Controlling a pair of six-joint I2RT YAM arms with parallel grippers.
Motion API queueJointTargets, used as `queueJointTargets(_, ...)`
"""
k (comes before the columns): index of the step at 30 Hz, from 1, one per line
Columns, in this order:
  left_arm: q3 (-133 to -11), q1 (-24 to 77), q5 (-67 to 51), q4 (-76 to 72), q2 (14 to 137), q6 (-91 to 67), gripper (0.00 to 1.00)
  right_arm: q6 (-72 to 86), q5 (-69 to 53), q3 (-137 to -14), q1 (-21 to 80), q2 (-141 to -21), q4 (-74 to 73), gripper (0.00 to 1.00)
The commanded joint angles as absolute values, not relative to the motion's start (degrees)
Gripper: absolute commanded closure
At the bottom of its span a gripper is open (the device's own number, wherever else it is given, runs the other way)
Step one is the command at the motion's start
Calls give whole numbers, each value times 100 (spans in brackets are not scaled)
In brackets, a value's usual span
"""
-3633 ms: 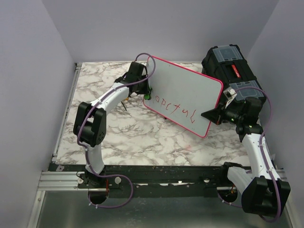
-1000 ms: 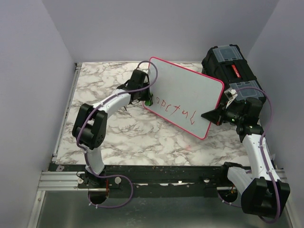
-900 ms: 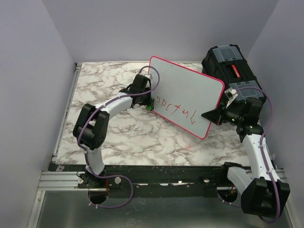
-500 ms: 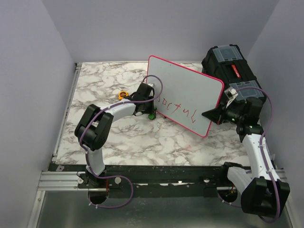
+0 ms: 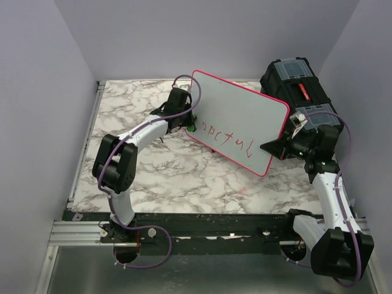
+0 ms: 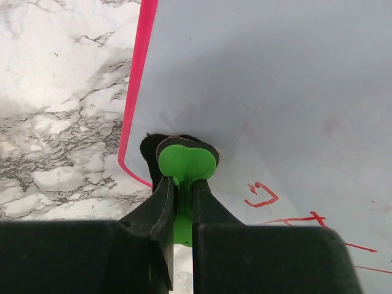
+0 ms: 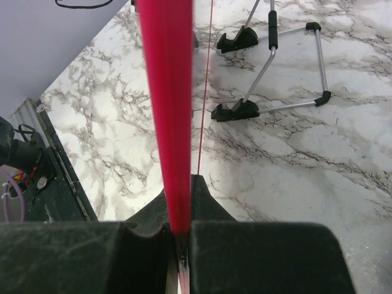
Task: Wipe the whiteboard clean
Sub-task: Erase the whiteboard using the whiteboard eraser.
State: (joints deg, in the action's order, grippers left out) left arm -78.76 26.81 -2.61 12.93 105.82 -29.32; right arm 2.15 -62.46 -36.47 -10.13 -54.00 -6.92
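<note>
Whiteboard (image 5: 239,116), white with a thin pink-red rim and rounded corners, stands tilted over the far middle of the marble table (image 5: 141,177), with its right side close to a black toolbox (image 5: 297,86). Red handwritten lettering (image 5: 229,141) runs along the board's lower part. The area above the lettering is plain white.

The left gripper (image 5: 188,122) is at the board's left corner. In the left wrist view its jaws are pressed together on the stem of a small green eraser (image 6: 187,162). The eraser's rounded head and black pad lie against the board's face (image 6: 275,79), just inside the curved rim. The nearest red stroke (image 6: 263,195) is just beside the eraser, not under it.

The right gripper (image 5: 272,147) is at the board's right edge, in front of the toolbox. The right wrist view shows its fingers (image 7: 208,208) closed tight on the pink-red rim (image 7: 165,110), which rises straight out of the pinch.

Beyond the rim in that view, a thin wire stand with small black feet (image 7: 269,67) rests on the marble under the board. The toolbox, with clear lid compartments and a red latch, sits at the table's far right, just behind the right arm's wrist.
</note>
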Motion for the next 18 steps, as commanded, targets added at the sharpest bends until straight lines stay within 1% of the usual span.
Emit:
queueJointTargets(1,-7908,2790,-466,902,10375,-2892,100,387,-7681,-3690,-851,-5309,-290,100)
queueJointTargets(4,-7776,3096,-571,817,10425,-2716,100,394,-7682,-3694,-854,-5323,-287,100)
queueJointTargets(9,-7296,3552,-396,530,10528,-2784,100,389,-7664,-3674,-849,-5309,-283,100)
queueJointTargets(14,-6806,3654,-241,136,10367,-2997,100,397,-7682,-3688,-853,-5317,-286,100)
queueJointTargets(18,-7033,3621,-75,175,10126,-2851,100,396,-7683,-3685,-852,-5307,-283,100)
